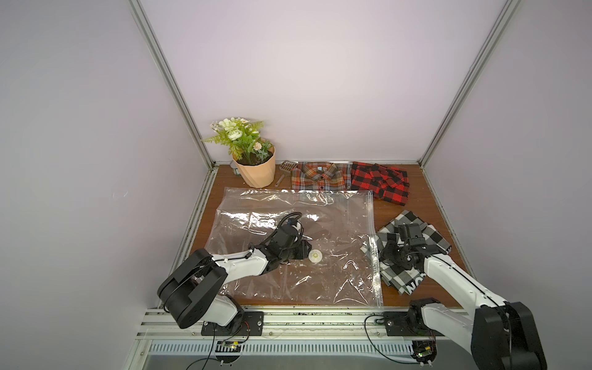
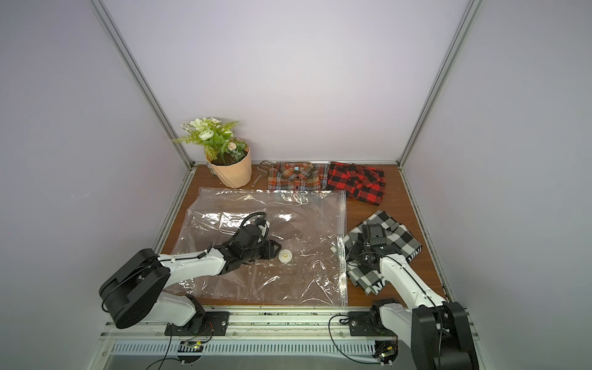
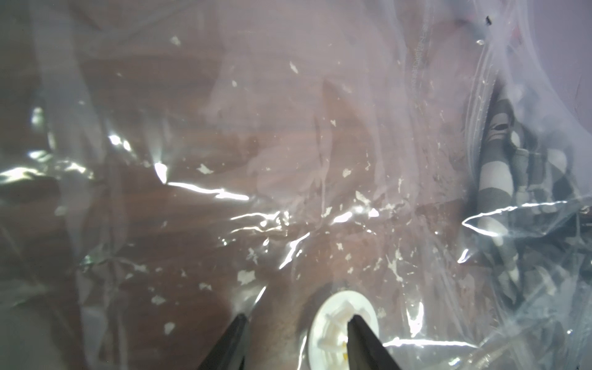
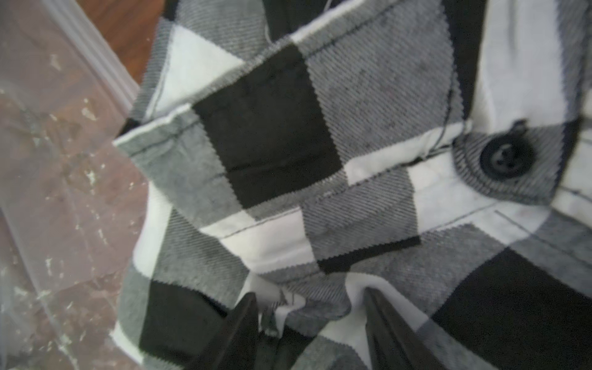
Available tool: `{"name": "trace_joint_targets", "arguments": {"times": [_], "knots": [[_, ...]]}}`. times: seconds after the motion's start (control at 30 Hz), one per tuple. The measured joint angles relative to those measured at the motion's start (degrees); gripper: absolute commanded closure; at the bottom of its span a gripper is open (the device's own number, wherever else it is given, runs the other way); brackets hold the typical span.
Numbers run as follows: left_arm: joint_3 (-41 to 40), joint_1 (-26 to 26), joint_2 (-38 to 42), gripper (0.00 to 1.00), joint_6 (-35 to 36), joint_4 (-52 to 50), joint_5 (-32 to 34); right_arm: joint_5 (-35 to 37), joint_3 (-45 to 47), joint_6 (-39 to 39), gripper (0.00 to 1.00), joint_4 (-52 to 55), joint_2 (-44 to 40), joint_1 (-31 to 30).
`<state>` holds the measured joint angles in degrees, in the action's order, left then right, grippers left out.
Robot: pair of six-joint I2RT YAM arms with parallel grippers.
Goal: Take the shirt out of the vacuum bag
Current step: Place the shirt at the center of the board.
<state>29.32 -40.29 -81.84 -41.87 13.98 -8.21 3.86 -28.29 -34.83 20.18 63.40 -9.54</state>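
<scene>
Pretty much done imo: shirt (image 1: 439,238) lies on the table (image 1: 400,195) at the bag's (image 1: 288,282) 3 o'clock, one edge maybe tucked under its zip strip (image 1: 374,256). Left claw (image 3: 298,317) gapes by the valve (image 1: 315,256). Right claw (image 4: 310,291) straddles a shirt fold, grip unclear.

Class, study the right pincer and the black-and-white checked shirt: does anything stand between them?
Nothing visible does. The right pincer rests on the checked shirt, with bare cloth bunched between its parted fingers. The vacuum bag lies off to the side, not over that spot.
</scene>
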Motion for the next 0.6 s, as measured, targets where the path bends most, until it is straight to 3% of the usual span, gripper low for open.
{"name": "trace_joint_targets", "arguments": {"times": [0.6], "knots": [[-7.2, 1.0, 9.2, 0.61, -1.1, -1.3, 2.7, 2.3, -13.2, -4.9, 0.43, -16.2, 23.1, -1.4]]}}
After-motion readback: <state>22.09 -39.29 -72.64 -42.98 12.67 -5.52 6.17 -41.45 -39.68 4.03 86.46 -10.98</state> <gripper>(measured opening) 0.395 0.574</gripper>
